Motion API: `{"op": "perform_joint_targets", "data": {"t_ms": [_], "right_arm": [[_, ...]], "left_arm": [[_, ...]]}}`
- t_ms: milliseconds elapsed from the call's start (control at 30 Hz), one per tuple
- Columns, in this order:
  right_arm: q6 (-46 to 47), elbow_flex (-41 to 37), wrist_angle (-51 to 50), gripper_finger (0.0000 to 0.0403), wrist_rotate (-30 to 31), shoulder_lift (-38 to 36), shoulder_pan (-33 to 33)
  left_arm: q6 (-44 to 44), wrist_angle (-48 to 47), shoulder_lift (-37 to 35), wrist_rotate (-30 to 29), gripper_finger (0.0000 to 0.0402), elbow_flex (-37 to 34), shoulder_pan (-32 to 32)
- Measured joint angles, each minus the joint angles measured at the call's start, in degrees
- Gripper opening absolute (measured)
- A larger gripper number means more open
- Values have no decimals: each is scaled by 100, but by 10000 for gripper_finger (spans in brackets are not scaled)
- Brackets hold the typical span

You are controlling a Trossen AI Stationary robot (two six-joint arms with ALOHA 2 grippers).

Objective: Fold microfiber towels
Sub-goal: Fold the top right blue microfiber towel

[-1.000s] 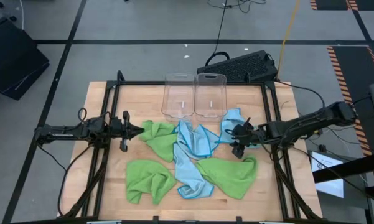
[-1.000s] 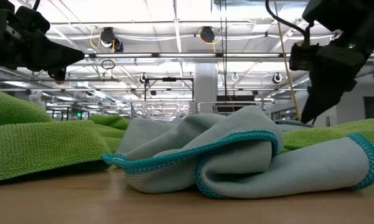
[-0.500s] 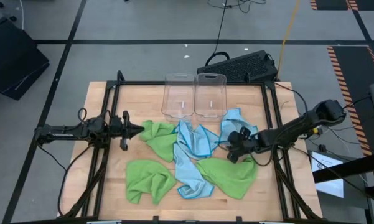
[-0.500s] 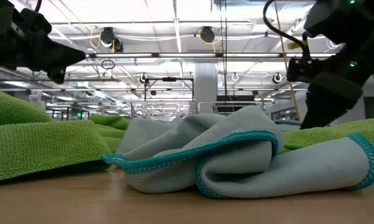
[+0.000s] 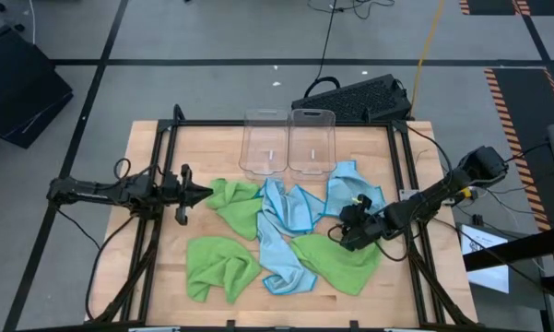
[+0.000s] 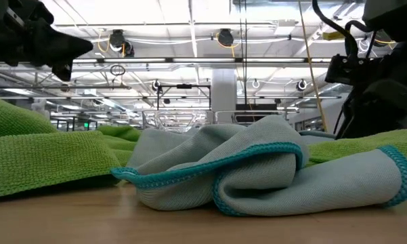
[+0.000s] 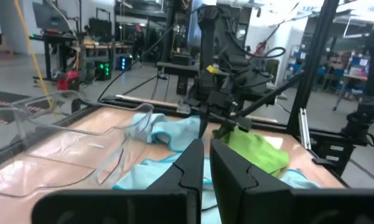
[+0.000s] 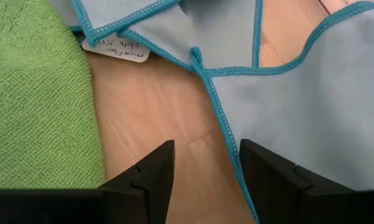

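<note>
Several microfiber towels lie crumpled on the wooden table: light blue ones (image 5: pixel 286 210) (image 5: pixel 350 187) and lime green ones (image 5: pixel 232 205) (image 5: pixel 219 266) (image 5: pixel 339 260). My right gripper (image 5: pixel 343 236) (image 8: pixel 202 180) is open and slants down over bare wood. Its fingers stand on either side of a blue towel's teal hem (image 8: pixel 219 112), with the green towel (image 8: pixel 31 93) beside them. It touches nothing that I can see. My left gripper (image 5: pixel 206 194) (image 7: pixel 203 167) is shut and level at the left, just short of a green towel.
Two clear plastic bins (image 5: pixel 265 143) (image 5: pixel 312 141) stand side by side at the table's far edge. A black frame (image 5: pixel 166 138) runs along the table's sides. A white label (image 8: pixel 115 50) shows on a blue towel's corner. Bare wood (image 5: pixel 157 267) lies at the near left.
My right gripper has swung toward the table's near edge and come down, from beside the far-right blue towel to the gap between it and the near-right green towel, rolling a little. Its fingers have stayed open. The towels have not moved.
</note>
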Motion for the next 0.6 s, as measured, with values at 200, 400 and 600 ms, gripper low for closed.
{"op": "perform_joint_targets", "data": {"t_ms": [200, 400, 600], "right_arm": [[-83, 0, -10, 175, 23, 0, -2], [-41, 0, -37, 175, 188, 7, -2], [14, 0, -35, 175, 280, 9, -2]], "left_arm": [[229, -102, 1166, -325, 31, 610, -365], [561, 26, 2599, -757, 31, 1359, -742], [1044, 70, 3987, -990, 31, 2319, -1003]]}}
